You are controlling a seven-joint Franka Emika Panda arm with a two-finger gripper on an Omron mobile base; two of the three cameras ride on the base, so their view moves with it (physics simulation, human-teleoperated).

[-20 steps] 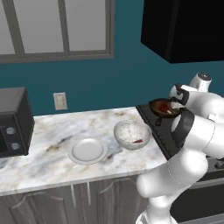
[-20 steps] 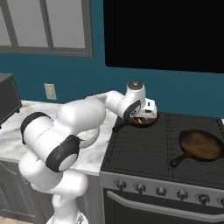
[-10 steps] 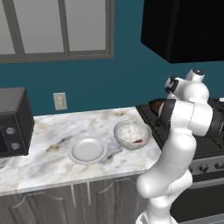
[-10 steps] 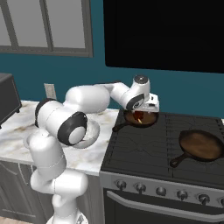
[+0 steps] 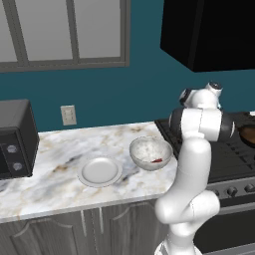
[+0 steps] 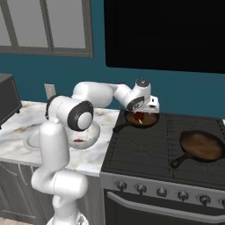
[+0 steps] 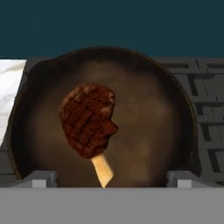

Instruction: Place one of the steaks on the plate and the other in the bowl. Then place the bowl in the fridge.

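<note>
Over a black stove point(image 6: 167, 154) set against a teal wall, the white robot arm point(image 6: 101, 94) reaches across from the marble desk point(image 5: 60, 174), its end effector point(image 6: 147, 110) released and spread wide above a dark skillet point(image 6: 140, 121) on the rear left burner. From the hand camera the two fingertips point(image 7: 37, 178) stand well apart at either side of the pan point(image 7: 157, 131), touching nothing. A dark brown-red steak point(image 7: 87, 120) with grill marks and a yellowish bone tip lies flat in the pan, the bone pointing toward the fingertips — it sits left of the pan's centre. A second, larger skillet point(image 6: 202, 147) rests on the front right burner, its handle angled toward the knobs. Back on the desk, the deep white-grey bowl point(image 5: 150, 153) stands near the stove edge with a small red item point(image 5: 157, 160) lying inside it. Just beside the bowl, to its left, sits the small flat white plate point(image 5: 99, 171), bare. A dark microwave point(image 5: 15, 139) occupies the far left end of the desk, below a grey-framed window point(image 5: 64, 32) — a wall socket point(image 5: 67, 115) shows between them.
</note>
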